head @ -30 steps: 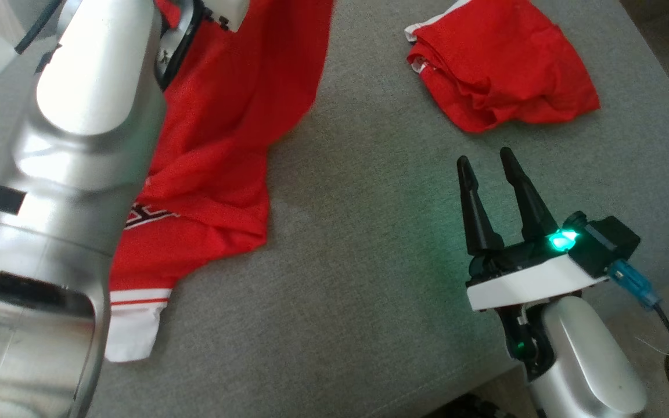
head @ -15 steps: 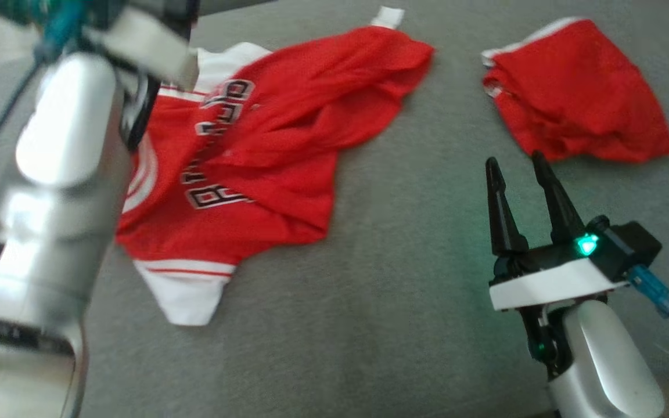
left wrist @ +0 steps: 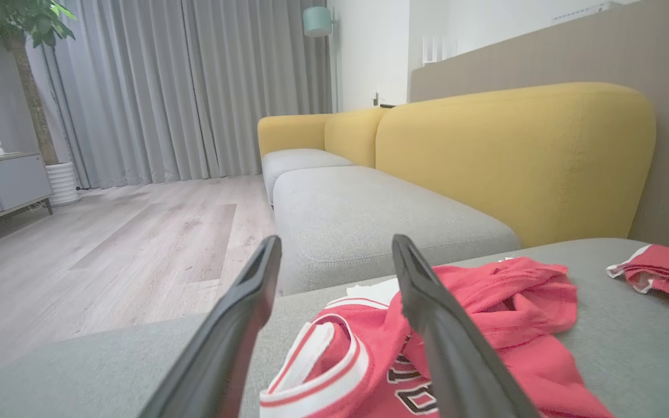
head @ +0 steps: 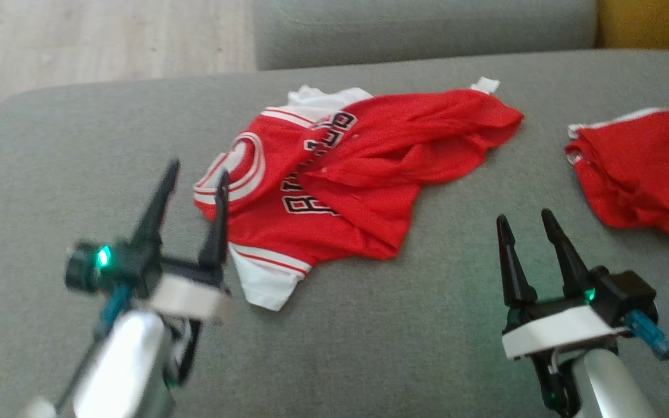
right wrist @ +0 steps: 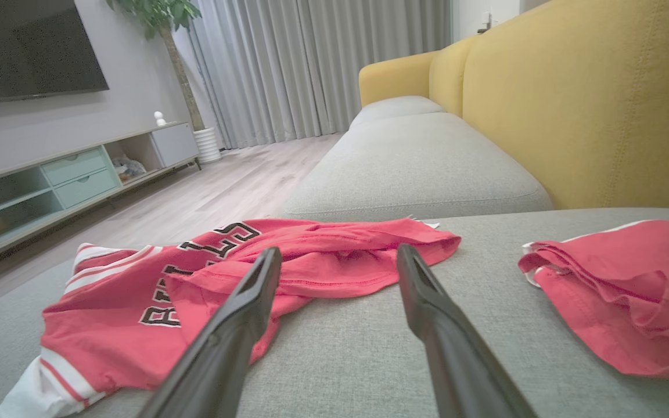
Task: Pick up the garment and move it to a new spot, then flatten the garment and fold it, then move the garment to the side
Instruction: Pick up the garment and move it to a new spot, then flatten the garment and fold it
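Note:
The garment (head: pixel 358 174) is a red jersey with white trim and black lettering, lying crumpled on the grey sofa cushion (head: pixel 369 337). My left gripper (head: pixel 196 171) hangs open at the lower left, its fingertips just short of the jersey's white-ringed edge, holding nothing. My right gripper (head: pixel 524 216) stands open at the lower right, apart from the jersey. Seen from the left wrist, the garment (left wrist: pixel 485 313) lies just beyond and to the right of the open left gripper (left wrist: pixel 337 241). From the right wrist, the garment (right wrist: pixel 207 273) spreads ahead and left of the open right gripper (right wrist: pixel 339 251).
A second red cloth (head: pixel 642 168) lies bunched at the cushion's right side (right wrist: pixel 630 290) (left wrist: pixel 665 273). Another grey seat (left wrist: pixel 369 215) and a yellow backrest (left wrist: pixel 514 157) stand beyond. Wooden floor (head: pixel 79 40) lies past the cushion's far left edge.
My left arm drew back from over the jersey to the lower left and its jaws opened. The jersey now lies loose on the cushion. The head camera shifted too.

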